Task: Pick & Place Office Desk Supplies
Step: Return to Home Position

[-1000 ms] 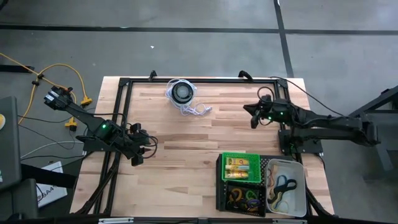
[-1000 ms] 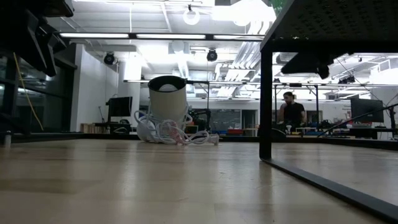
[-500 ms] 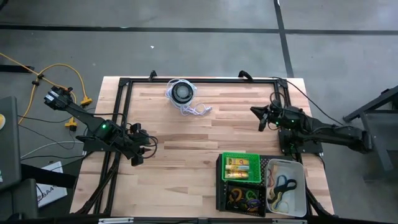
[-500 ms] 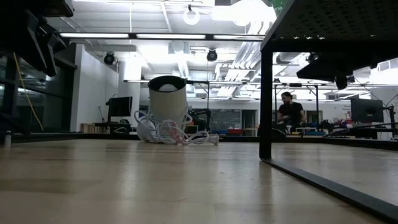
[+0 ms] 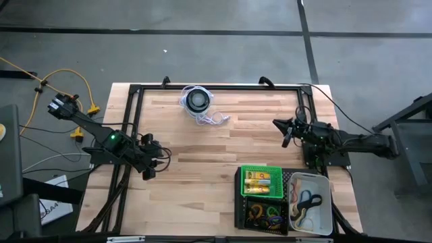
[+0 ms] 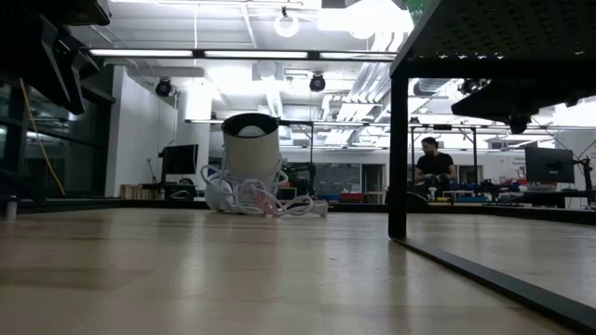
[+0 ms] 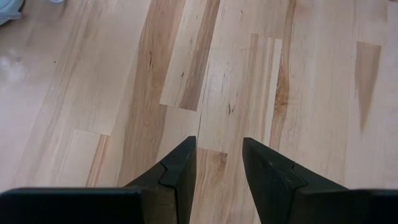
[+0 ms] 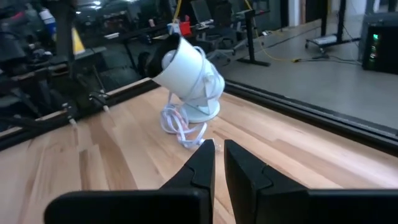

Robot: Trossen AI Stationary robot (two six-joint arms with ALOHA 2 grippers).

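The office desk supplies lie in containers at the table's near right. Yellow packets [image 5: 262, 179] fill a green basket, small coloured rings and bands [image 5: 263, 214] sit in a black compartment, and rubber-band loops [image 5: 307, 202] lie in a white bin. My left gripper [image 5: 150, 167] hangs open over bare wood at the left, its fingers [image 7: 180, 165] apart with nothing between them. My right gripper [image 5: 286, 131] is shut and empty above the table's right side, pointing almost level toward the left; in its wrist view [image 8: 219, 144] it faces the white round device.
A round device with a coiled white cord [image 5: 198, 101] stands near the far edge [image 8: 189, 78]. A black frame [image 5: 135, 91] runs round the table. In the low view a black perforated tray [image 6: 494, 37] fills the upper right. Bare wood lies at the centre.
My right gripper has drawn back toward the table's right edge and sunk lower, its arm folding in; it stays shut and empty. My left arm has kept still.
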